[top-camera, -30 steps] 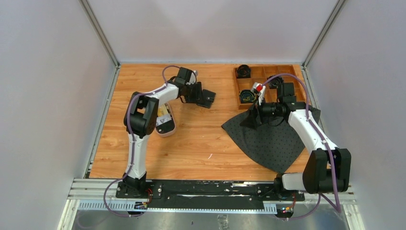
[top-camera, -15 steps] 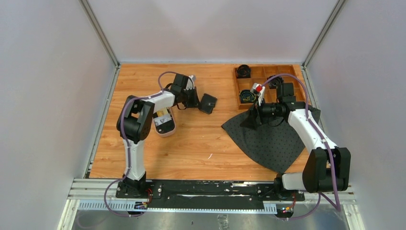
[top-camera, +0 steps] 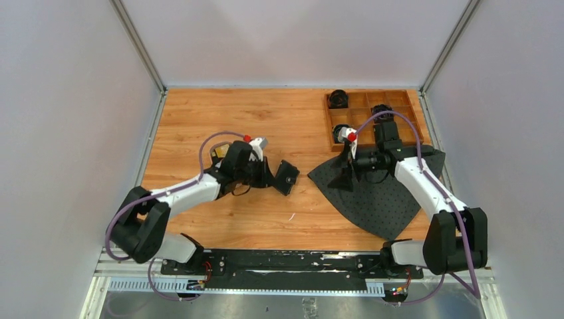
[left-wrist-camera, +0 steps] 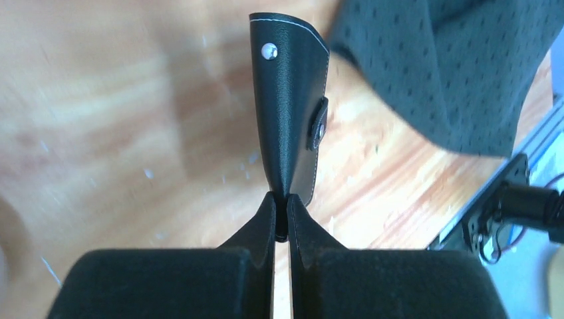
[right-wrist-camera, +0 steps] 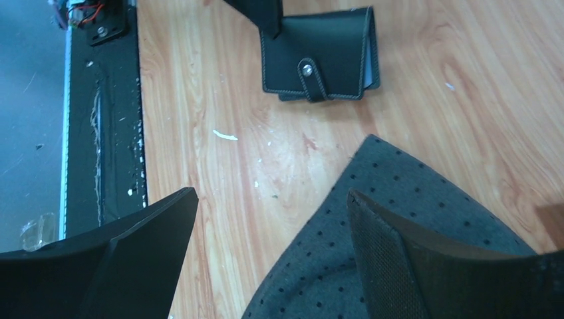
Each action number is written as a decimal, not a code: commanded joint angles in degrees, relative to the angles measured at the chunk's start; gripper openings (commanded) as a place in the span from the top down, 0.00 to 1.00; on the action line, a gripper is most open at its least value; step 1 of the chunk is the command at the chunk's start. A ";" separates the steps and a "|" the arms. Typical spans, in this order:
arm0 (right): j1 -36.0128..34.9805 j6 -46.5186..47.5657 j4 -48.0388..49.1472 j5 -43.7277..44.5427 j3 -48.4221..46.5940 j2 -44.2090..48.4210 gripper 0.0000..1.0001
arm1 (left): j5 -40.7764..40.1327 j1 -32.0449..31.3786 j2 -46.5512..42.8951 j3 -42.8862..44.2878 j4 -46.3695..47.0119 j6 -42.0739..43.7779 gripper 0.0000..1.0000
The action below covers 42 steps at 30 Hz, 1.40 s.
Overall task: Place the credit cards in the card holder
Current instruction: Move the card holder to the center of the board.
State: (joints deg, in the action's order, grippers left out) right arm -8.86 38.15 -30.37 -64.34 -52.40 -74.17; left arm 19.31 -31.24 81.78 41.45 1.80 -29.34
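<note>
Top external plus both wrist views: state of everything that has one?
card holder: folded shut, one edge pinched by left gripper; snap unclear.
left gripper: shut on card holder.
right gripper: open, holding nothing.
dotted cloth: lying spread out.
wooden box: open-topped, dark round items in some compartments.

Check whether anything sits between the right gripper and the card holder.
Nothing visible does. The open right gripper hovers over the flat dotted mat's corner, with only bare table from there to the card holder. The left gripper pinches the holder's edge.
</note>
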 commanded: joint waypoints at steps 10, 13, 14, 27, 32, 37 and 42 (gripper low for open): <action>-12.16 16.81 -1.50 3.30 5.50 1.96 0.22 | -11.56 -11.38 -19.07 -21.19 10.36 -14.34 1.00; -14.06 16.81 -0.91 5.19 5.51 1.33 0.24 | -12.40 -12.32 -19.84 -21.89 10.60 -15.63 1.00; -14.60 16.82 -0.73 5.83 5.55 1.08 0.24 | -12.62 -12.61 -19.90 -22.05 10.79 -15.93 1.00; -20.35 10.99 7.87 15.50 7.20 -0.20 0.29 | -15.22 -17.02 -18.06 -24.33 14.13 -20.31 1.00; -23.96 8.71 11.16 18.22 7.83 -1.63 0.30 | -15.75 -18.37 -15.76 -23.59 15.39 -20.57 1.00; -30.59 4.06 16.35 24.68 8.06 -3.53 0.36 | -16.67 -19.51 -14.01 -23.00 16.49 -22.42 1.00; -35.98 0.22 20.04 33.35 7.44 -6.94 0.42 | -16.14 -19.56 -12.73 -23.88 19.76 -25.22 1.00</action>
State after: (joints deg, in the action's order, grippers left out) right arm -41.21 42.92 -14.55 -39.68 -45.25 -78.72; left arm 2.74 -49.71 67.79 17.89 17.23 -51.62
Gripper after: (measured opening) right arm 0.592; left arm 0.033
